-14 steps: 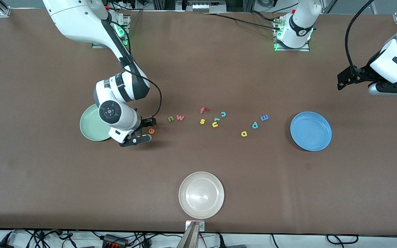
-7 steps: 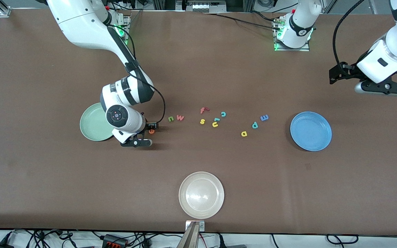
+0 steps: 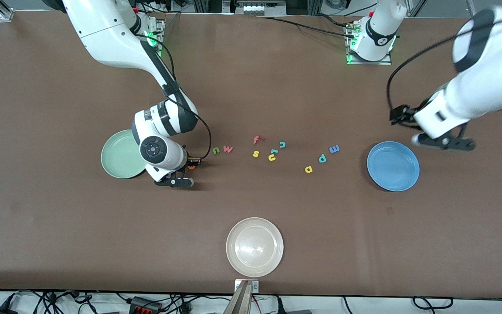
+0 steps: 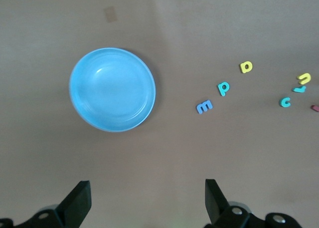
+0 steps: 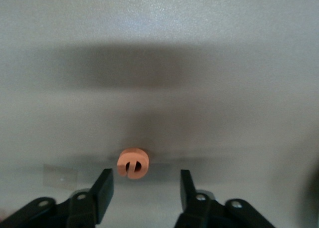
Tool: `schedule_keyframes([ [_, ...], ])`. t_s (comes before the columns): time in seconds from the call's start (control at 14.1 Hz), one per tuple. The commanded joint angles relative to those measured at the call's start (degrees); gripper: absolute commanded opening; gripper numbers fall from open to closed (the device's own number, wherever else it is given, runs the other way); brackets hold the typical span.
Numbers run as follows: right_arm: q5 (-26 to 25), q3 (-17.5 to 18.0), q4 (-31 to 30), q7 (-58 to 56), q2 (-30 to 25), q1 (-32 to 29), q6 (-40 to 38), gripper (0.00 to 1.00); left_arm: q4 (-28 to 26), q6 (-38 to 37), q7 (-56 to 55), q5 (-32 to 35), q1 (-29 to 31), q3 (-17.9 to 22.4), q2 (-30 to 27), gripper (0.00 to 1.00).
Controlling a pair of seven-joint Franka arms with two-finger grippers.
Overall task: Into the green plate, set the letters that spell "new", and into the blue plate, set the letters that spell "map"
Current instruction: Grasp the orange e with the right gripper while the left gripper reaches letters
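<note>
Two plates still wait bare in the front view: the green plate [image 3: 119, 154] beside my right gripper [image 3: 184, 173], and the blue plate [image 3: 393, 165] near my left gripper [image 3: 442, 142], which hangs over the table by its rim. The orange e [image 3: 192, 166] lies on the brown table [image 3: 59, 218], half hidden under the right gripper. From the left wrist, the fingers stand wide apart with nothing between them; blue m [image 4: 204, 107], teal p [image 4: 224, 88] and yellow a [image 4: 246, 66] lie flat. From the right wrist, the fingers [image 5: 103, 190] are parted around the e, apparently not yet touching. I judge it light, soft foam; pinch its rounded outer edges gently.
</note>
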Motion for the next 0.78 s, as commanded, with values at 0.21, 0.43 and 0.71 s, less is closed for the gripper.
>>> schedule_keyframes([
  [0.21, 0.68, 0.06, 1.23, 0.85, 1.44, 0.22, 0.42, 0.59, 0.63, 13.01, 0.72, -1.49, -7.27, 0.06, 10.92, 1.00],
  [0.43, 0.86, 0.15, 1.23, 0.85, 1.44, 0.22, 1.73, 0.44, 0.63, 19.93, 0.02, -1.58, -10.44, 0.06, 16.11, 1.00],
  [0.71, 0.86, 0.15, 1.06, 0.85, 1.35, 0.40, 1.47, 0.16, -0.16, 28.84, -4.88, -3.24, -12.28, -0.20, 22.09, 1.00],
])
